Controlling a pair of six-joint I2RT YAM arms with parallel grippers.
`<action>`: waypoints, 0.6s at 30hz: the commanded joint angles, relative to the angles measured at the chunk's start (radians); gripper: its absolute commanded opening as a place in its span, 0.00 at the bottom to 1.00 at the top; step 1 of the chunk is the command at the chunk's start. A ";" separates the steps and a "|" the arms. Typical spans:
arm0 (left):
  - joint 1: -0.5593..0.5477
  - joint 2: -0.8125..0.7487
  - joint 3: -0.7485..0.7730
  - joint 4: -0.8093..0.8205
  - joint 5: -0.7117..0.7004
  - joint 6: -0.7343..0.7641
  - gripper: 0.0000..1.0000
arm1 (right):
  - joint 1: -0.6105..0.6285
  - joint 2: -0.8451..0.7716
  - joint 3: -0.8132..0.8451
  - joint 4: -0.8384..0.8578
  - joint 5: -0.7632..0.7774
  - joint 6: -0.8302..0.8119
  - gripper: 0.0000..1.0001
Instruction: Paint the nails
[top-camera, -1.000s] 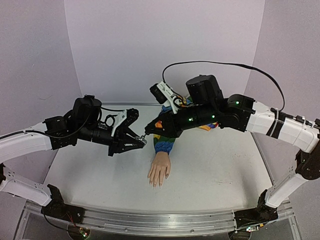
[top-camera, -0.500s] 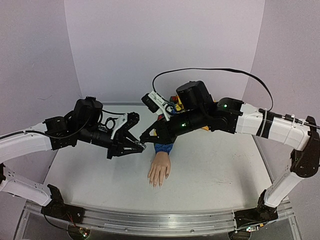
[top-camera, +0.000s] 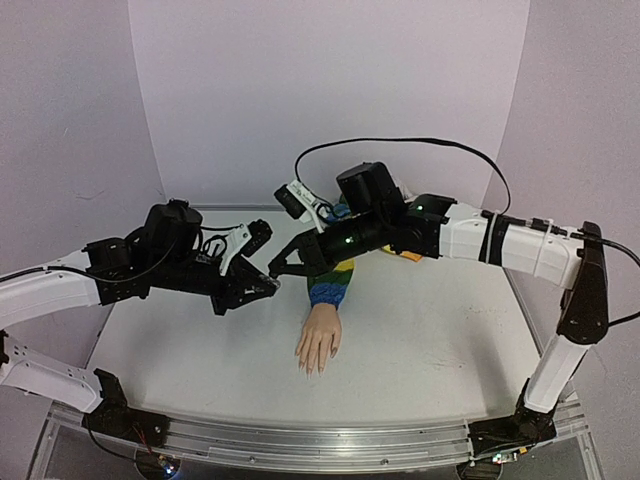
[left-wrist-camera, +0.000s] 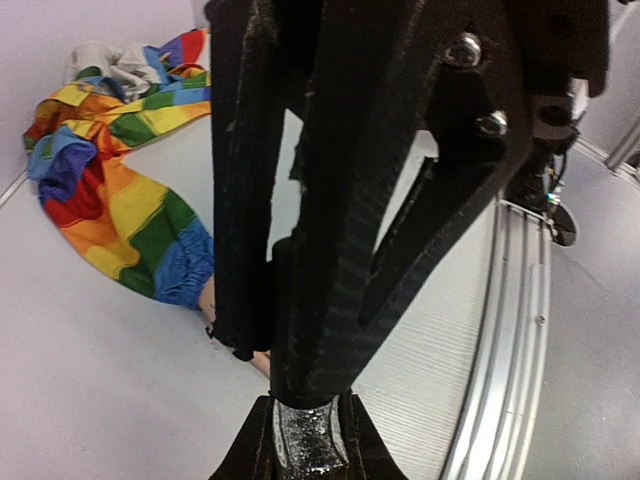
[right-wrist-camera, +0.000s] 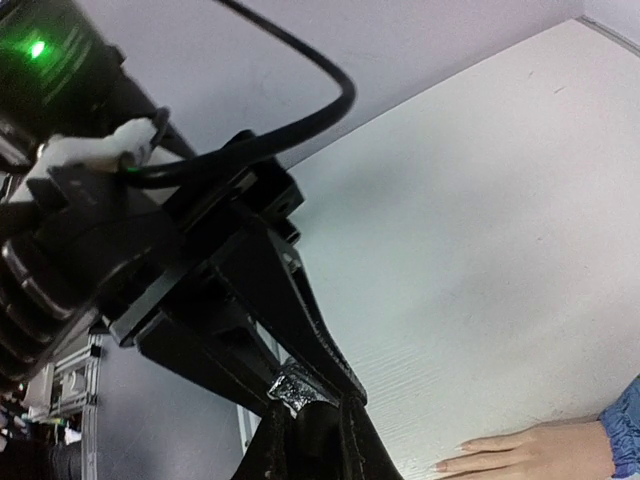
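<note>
The sleeve (left-wrist-camera: 130, 215) is soft, crumpled cloth in rainbow stripes. The mannequin hand (top-camera: 319, 343) looks like smooth, matt, skin-toned plastic. The bench (top-camera: 430, 330) is matt white, and its edge rail (left-wrist-camera: 515, 320) is ribbed, dull-shining metal. The claw fingers (left-wrist-camera: 330, 250) are matt black plastic, finely ribbed, with bright metal screws (left-wrist-camera: 465, 50). A small piece (left-wrist-camera: 305, 445) glitters silver.

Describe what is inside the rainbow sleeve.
The mannequin hand emerges from the blue cuff of the rainbow sleeve; any forearm inside is covered by the fabric.
</note>
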 joint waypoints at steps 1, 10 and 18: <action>-0.011 -0.009 0.065 0.424 -0.198 -0.035 0.00 | 0.053 0.069 0.060 -0.010 0.142 0.213 0.00; -0.050 0.234 0.022 0.927 -0.455 0.181 0.00 | 0.117 0.126 0.166 -0.074 0.560 0.636 0.00; -0.074 0.219 -0.044 0.970 -0.421 0.178 0.00 | 0.117 0.055 0.125 -0.109 0.639 0.609 0.00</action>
